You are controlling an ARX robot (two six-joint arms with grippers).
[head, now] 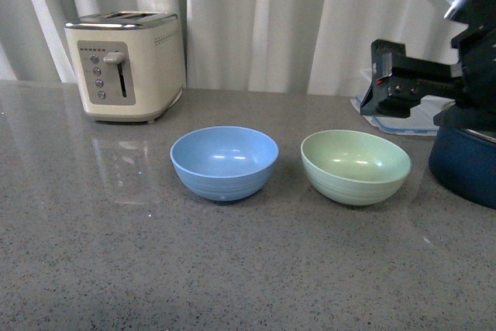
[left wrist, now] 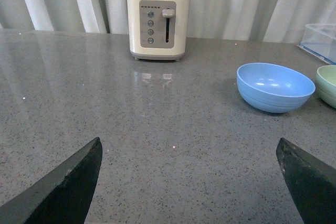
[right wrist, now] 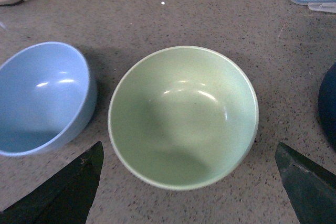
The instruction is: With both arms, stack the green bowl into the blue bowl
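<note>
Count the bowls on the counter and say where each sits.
2. The blue bowl sits mid-counter, forward-right of the toaster; the green bowl stands apart on its right, beside the navy pot. None seems hidden.

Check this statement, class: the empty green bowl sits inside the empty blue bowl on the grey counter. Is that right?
Not quite. The green bowl stands beside the blue bowl, apart from it, both empty on the grey counter. The front view shows this.

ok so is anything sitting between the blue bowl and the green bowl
Nothing. Only a narrow strip of bare grey countertop separates the blue bowl and the green bowl. They stand apart, which shows clearest in the front and right wrist views.
</note>
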